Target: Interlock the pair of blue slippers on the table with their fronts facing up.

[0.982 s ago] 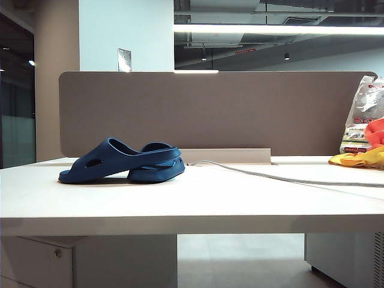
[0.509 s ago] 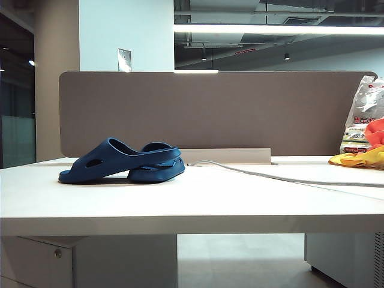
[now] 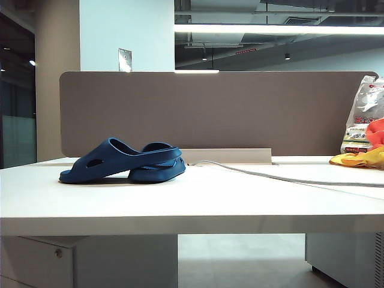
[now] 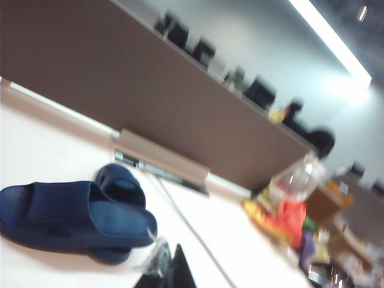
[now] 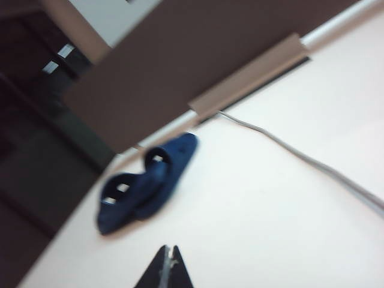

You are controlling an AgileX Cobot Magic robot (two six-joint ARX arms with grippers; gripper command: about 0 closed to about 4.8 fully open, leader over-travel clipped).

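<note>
On the white table [image 3: 198, 204], just in front of the grey-brown divider panel [image 3: 240, 111], the pair of blue slippers [image 3: 123, 161] sat well toward the panel's left end, looking like a loose heap rather than a neat nest. One slipper lay across the other, its ridged strap with the oval side holes up top and its end resting on the second one, which poked out behind it nearer the panel. From what showed, I'd call the job basically not started: they were touching and overlapping, but I couldn't tell that they were properly interlocked, and nothing was gripping either one. The left gripper [image 4: 170, 267] hung above the table on the side of the slippers away from the panel, fingertips pressed together on nothing, fairly near the pair. The right gripper [image 5: 168, 264] was likewise pinched closed and empty, farther out from the panel and well apart from the slippers. Neither arm showed in the exterior view. A grey cable [image 3: 282, 174] ran from the tray at the panel's foot across the table, and a plastic bag [image 3: 362, 117] with some yellow and orange stuff sat by the panel's right end. Still left, I'd guess: grab both, line them up, slot them together fronts up.
</note>
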